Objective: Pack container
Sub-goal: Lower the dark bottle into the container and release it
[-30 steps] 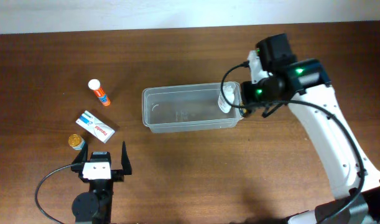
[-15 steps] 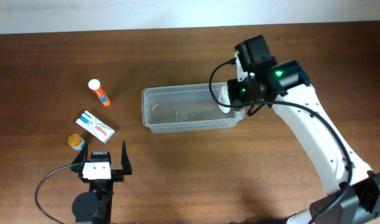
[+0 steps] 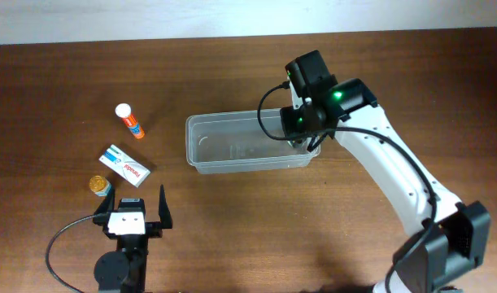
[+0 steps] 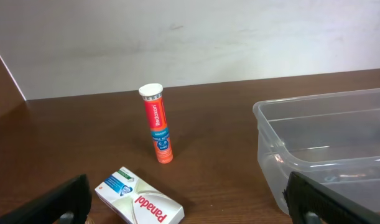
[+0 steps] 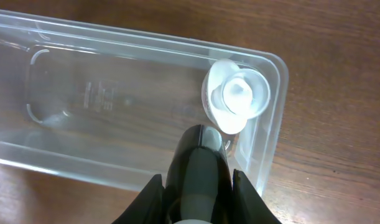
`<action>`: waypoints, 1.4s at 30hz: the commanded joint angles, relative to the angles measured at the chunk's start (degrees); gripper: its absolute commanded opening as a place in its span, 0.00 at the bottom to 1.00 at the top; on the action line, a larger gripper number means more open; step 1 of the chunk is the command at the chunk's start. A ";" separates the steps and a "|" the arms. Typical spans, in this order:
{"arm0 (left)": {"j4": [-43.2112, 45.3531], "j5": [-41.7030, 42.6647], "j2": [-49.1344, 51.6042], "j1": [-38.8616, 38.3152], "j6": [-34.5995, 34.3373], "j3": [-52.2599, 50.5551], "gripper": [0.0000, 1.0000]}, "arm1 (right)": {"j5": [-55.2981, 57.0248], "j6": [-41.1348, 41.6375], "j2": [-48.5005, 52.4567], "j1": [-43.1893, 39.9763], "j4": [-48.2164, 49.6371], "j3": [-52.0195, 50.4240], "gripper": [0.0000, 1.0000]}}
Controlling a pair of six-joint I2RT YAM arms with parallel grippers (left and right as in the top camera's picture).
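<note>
Swung leftward over the last second with the right arm, wrist now above the right end of the tub (image 3: pixel 240 166) rather than out past its end wall; no shift elsewhere. Right hand (image 5: pixel 202 134): slightly open, tips right at the edge of the white bottle (image 5: pixel 235 96), though impossible to tell whether pinching it or only touching. Bottle: inside the tub, close against the right end wall, seen cap-on from the wrist view. Tub: mid-worktop, long axis running left to right, otherwise empty, so free floor all to the left of the bottle. Left hand (image 3: pixel 139 202): spread wide, holding nothing, parked at the near edge of the worktop (image 3: pixel 378 49). Still to pack, by the look of it: tube (image 3: pixel 129 120), box (image 3: pixel 124 165) and small gold-lidded jar (image 3: pixel 99 186), all well left of the tub and ahead of the left hand, jar and box nearest, tube farther out and apparently upright. Probably a left-hand job, then: far nearer than the right, with a carry rightward into the tub's vacant left half.
</note>
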 commanded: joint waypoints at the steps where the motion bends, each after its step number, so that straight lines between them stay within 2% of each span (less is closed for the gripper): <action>1: -0.04 0.66 -0.48 0.24 -0.11 -0.31 1.00 | 1.03 1.22 2.32 0.42 0.55 0.70 0.23; 20: -0.04 0.66 -0.48 0.24 -0.11 -0.31 1.00 | 1.05 3.15 9.92 0.39 2.10 0.66 0.23; 32: -0.04 0.66 -0.48 0.24 -0.11 -0.31 1.00 | 1.25 8.04 11.52 0.42 2.14 0.63 0.23; 42: -0.04 0.66 -0.48 0.24 -0.11 -0.31 1.00 | 1.25 8.28 12.92 0.39 2.27 0.42 0.23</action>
